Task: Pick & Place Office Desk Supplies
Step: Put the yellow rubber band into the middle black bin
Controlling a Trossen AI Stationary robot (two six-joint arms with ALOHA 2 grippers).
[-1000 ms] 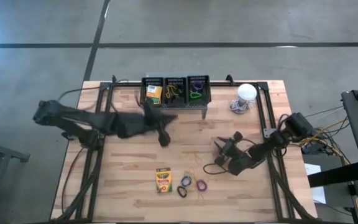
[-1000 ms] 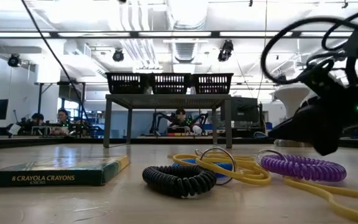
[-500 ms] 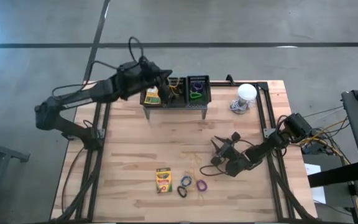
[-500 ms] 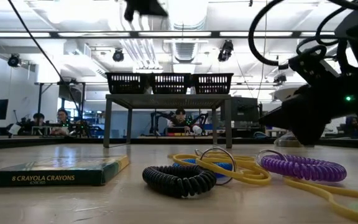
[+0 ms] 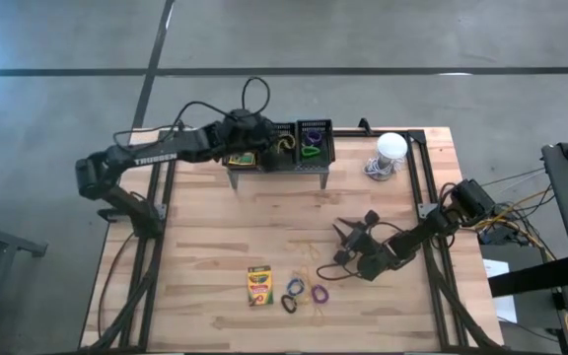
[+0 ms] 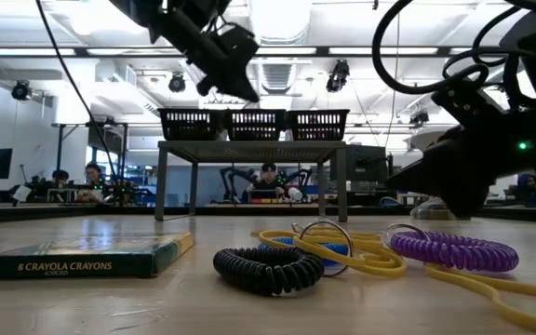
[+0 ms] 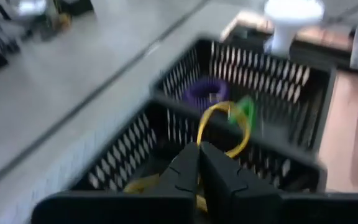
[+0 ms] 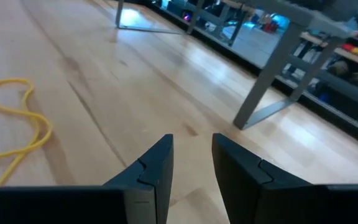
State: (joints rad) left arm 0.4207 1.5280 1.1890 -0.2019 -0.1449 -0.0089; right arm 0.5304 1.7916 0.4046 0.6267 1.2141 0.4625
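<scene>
The left gripper [image 7: 199, 163] hangs over the row of black baskets [image 5: 279, 145] on the grey stand [image 6: 249, 172], its fingers pressed together with a yellow rubber band [image 7: 224, 127] looping out from just ahead of their tips. Whether the band is truly pinched or only lying in the basket below the tips is hard to judge; the jaws look closed on it. Beyond the tips, in the next compartment, sit a purple loop [image 7: 205, 90] and a green loop [image 7: 246, 109].

The main risk: if the jaws part while off-centre over the divider, the band could drape across the wall between compartments, or snag on a finger and be dragged back out as the arm lifts. A thin band may also cling to the pads instead of dropping.

The right gripper [image 8: 191, 163] waits low over the table, jaws slightly apart and holding nothing, with another yellow band [image 8: 17, 121] on the wood ahead and to one side of its tips. Near the table's front lie a crayon box [image 5: 258, 284], a black loop [image 6: 268, 265], a purple coil [image 6: 452, 251] and tangled yellow bands [image 6: 342, 249]. Closing on one of these could pull up its neighbours, since they overlap
</scene>
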